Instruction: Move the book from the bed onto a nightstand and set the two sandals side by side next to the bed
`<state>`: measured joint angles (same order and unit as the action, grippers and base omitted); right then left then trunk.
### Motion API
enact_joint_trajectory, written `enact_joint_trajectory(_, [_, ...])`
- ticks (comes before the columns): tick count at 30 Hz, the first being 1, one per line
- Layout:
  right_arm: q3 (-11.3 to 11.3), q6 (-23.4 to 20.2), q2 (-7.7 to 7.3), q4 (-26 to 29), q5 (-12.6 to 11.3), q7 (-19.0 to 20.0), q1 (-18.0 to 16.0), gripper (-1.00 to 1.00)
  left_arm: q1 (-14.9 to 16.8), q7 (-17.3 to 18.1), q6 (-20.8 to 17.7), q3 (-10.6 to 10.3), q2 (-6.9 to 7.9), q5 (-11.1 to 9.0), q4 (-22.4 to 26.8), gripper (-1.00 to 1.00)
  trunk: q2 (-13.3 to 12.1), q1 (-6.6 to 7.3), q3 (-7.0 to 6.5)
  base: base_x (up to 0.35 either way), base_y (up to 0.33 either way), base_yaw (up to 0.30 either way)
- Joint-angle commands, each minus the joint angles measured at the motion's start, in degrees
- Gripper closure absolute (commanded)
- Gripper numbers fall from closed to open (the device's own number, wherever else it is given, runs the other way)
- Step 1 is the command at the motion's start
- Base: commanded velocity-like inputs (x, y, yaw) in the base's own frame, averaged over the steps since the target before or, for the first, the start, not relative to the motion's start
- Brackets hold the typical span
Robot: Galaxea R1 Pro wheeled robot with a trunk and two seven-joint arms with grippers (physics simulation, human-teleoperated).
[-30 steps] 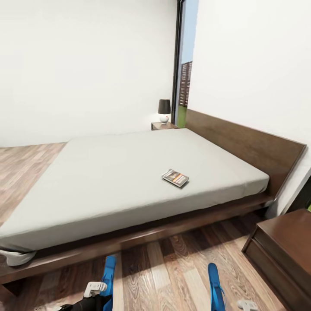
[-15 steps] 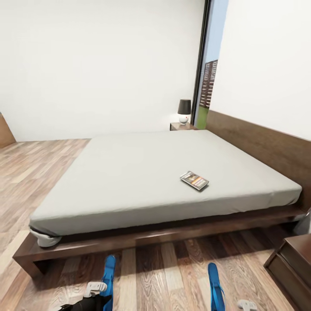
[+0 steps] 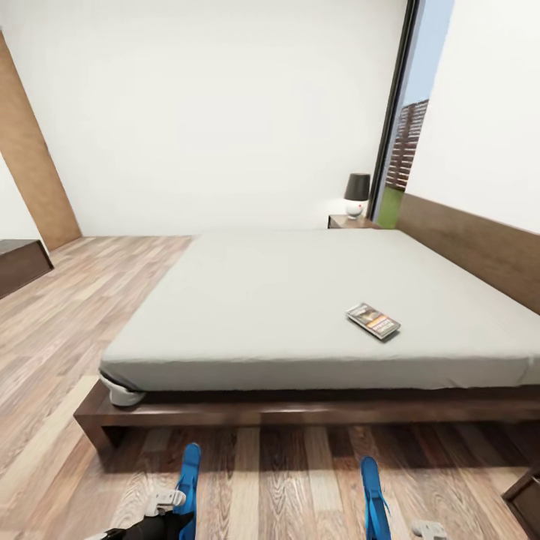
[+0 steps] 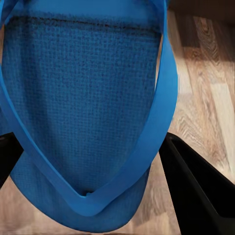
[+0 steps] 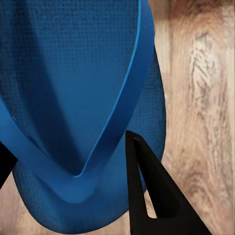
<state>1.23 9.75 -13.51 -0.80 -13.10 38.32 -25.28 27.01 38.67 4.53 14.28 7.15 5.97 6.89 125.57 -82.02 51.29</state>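
One bed (image 3: 300, 292) carries one book (image 3: 373, 320). Two blue sandals (image 3: 190, 480) (image 3: 373, 495) show, plus one nightstand (image 3: 351, 222) bearing one lamp (image 3: 356, 194)

The bed (image 3: 300, 292) stands on the wood-plank floor (image 3: 67, 315). The book (image 3: 373, 321) lies flat on the mattress, toward the headboard side. A nightstand (image 3: 352, 222) beyond the bed carries a lamp (image 3: 357, 193). Two blue sandals (image 3: 189, 480) (image 3: 373, 495) appear at the lower edge.
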Motion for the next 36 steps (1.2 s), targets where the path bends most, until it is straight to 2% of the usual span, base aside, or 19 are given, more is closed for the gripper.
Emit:
enact_joint_trajectory(1, [0.19,0.04,-0.02,-0.08,-0.23,0.26,-0.04,1.00,0.06,0.09,0.48,0.40,0.00,0.62,-0.07,1.00,0.02,0.01,0.05,0.000,0.000,0.291])
enact_joint_trajectory(10, [0.18,0.01,-0.02,-0.08,-0.25,0.38,-0.04,1.00,0.06,0.09,0.48,0.40,-0.03,0.62,-0.06,1.00,0.02,0.01,0.05,0.000,0.000,0.239])
enact_joint_trajectory(36, [0.11,0.10,-0.28,-0.17,-0.26,0.61,-0.04,1.00,0.06,0.09,0.48,0.42,0.01,0.62,-0.04,1.00,0.02,0.01,0.05,0.000,0.000,0.003])
